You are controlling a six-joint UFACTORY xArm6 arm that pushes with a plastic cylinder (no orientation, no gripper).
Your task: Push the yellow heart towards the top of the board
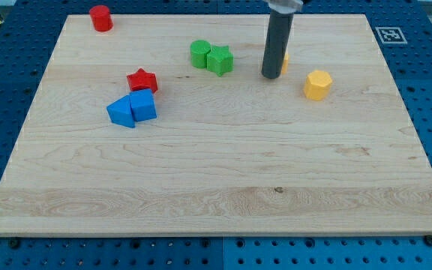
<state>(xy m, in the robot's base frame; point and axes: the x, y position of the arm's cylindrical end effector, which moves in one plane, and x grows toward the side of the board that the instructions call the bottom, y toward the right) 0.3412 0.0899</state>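
The yellow heart (285,62) is almost wholly hidden behind my dark rod; only a thin yellow sliver shows at the rod's right side, in the upper middle of the wooden board (216,172). My tip (270,76) rests on the board right in front of the heart, touching or nearly touching it. A yellow hexagon block (317,85) lies a little to the right of and below the tip.
A green cylinder (199,53) and a green star (220,60) sit together left of the tip. A red star (142,80) lies above a blue triangle (121,112) and blue cube (143,106). A red cylinder (100,17) stands at the top left.
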